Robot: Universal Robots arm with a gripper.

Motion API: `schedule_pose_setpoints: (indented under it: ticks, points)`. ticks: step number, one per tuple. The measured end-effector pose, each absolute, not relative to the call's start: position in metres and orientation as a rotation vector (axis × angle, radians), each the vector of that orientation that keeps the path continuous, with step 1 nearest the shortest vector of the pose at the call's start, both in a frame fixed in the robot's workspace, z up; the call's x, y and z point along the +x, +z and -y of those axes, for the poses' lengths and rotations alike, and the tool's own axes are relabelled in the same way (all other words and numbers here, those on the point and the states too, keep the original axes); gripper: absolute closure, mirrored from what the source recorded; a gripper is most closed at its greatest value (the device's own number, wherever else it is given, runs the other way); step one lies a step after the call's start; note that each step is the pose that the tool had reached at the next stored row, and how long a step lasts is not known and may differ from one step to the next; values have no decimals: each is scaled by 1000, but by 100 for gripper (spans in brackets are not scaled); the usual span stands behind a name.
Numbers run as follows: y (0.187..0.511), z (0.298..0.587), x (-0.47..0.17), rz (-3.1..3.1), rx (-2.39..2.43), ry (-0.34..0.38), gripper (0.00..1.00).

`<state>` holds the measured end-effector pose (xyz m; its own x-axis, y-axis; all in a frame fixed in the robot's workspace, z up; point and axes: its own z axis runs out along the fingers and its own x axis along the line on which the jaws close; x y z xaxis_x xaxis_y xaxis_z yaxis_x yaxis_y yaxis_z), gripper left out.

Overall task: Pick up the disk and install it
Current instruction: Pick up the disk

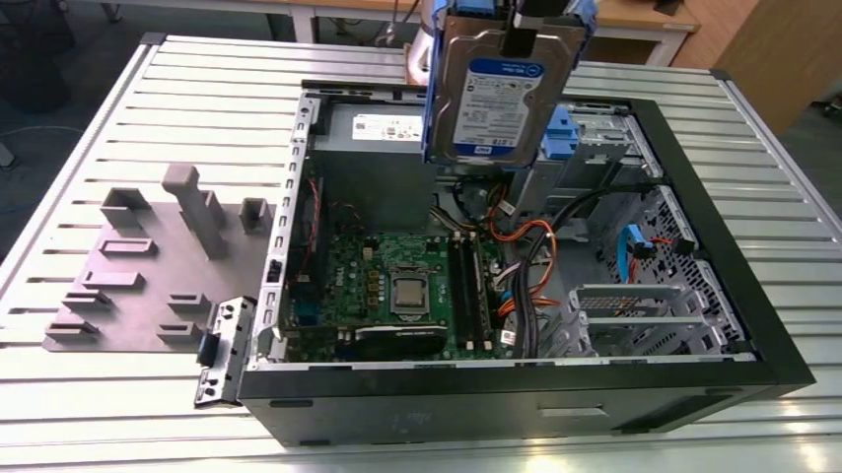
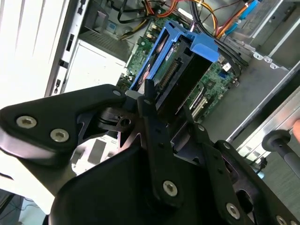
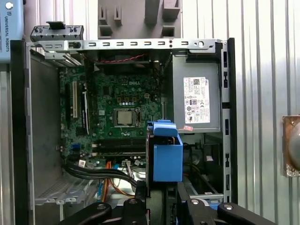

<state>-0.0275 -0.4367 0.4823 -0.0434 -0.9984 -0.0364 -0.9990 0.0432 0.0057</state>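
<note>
The disk (image 1: 504, 94), a silver-grey drive with a white-and-blue label in a blue plastic carrier, hangs upright above the open computer case (image 1: 743, 261). It is over the case's far middle, between the power supply and the drive bay. My gripper (image 1: 530, 22) is shut on the disk's top end. In the second wrist view the black fingers (image 2: 149, 101) clamp the blue carrier (image 2: 187, 47) from both sides, with the motherboard below it. In the first wrist view the gripper (image 3: 161, 190) holds the carrier (image 3: 167, 157) over the case's cables.
Inside the case lie a green motherboard (image 1: 394, 286), a grey power supply box (image 1: 375, 128), orange and black cables (image 1: 526, 246), and a metal drive cage with a blue bracket (image 1: 563, 133). A grey fixture plate with upright blocks (image 1: 145, 266) stands on the slatted table (image 1: 118, 414) at the exterior view's left.
</note>
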Motion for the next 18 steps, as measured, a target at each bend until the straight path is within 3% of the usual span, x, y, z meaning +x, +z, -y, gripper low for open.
schedule_pose_setpoints:
  ticks: [18]
  points:
    - [482,475,-27,-2253,-2157,46,65]
